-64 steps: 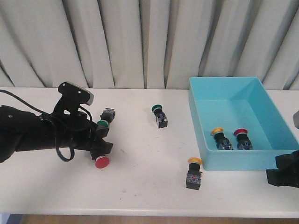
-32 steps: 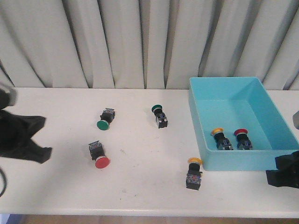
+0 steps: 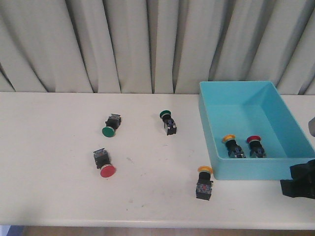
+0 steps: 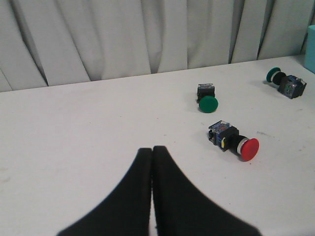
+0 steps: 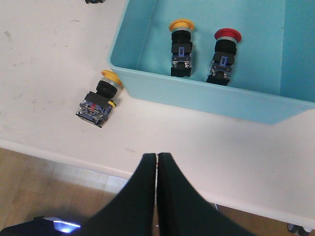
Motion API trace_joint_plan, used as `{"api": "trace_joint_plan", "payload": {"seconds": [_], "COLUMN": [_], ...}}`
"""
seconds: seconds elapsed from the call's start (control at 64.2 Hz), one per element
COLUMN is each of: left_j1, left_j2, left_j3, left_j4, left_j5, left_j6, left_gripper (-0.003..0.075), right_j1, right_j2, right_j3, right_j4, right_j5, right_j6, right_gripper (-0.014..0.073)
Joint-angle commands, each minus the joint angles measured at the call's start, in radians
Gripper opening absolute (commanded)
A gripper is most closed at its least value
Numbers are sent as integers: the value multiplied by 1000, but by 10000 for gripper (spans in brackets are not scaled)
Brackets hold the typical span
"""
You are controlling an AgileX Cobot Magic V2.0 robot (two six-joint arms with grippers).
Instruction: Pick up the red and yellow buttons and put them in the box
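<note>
Since the earlier frame your left arm has left the front view. Both pincers, left pincer (image 4: 152,152) and right pincer (image 5: 157,158), are together, empty. Red button (image 3: 104,164) and yellow button (image 3: 204,182) lie outside the box (image 3: 244,171); you risk grabbing a green button (image 3: 111,126) near the red.

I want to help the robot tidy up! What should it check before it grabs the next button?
1. Red button outside the box and nothing on it: ok.
2. Yellow button outside, lying against the box wall: ok, but tight on that side.
3. Two green buttons lie apart from the red one, so they are easy to avoid: ok.
4. Box has room beside the two buttons already inside: ok.
5. Left gripper open for a grab: not ok, fingers shut.
6. Right gripper open: not ok, fingers shut.
</note>
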Motion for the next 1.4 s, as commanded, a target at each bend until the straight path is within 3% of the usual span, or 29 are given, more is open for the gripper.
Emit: {"api": "trace_joint_plan", "payload": {"seconds": [0.0, 0.452, 1.185, 1.263, 1.387], "left_j1": [3, 3, 3, 3, 3], "left_j2": [-53, -131, -129, -129, -129], "left_j3": [21, 109, 106, 106, 106], "left_j4": [9, 11, 11, 11, 11], "left_j5": [-79, -198, -196, -196, -196], "left_j6": [-28, -27, -27, -27, -27], "left_gripper": [-7, -7, -7, -7, -7], "right_j1": [-2, -2, -2, -14, -62], "right_j2": [-9, -9, -9, -54, -256], "right_j3": [-27, -27, -27, -16, 70], "right_j4": [7, 7, 7, -63, -67], "right_j5": [-39, -32, -34, -109, -302], "right_j6": [0, 0, -2, -31, -30], "right_gripper": [-8, -8, -6, -6, -6]}}
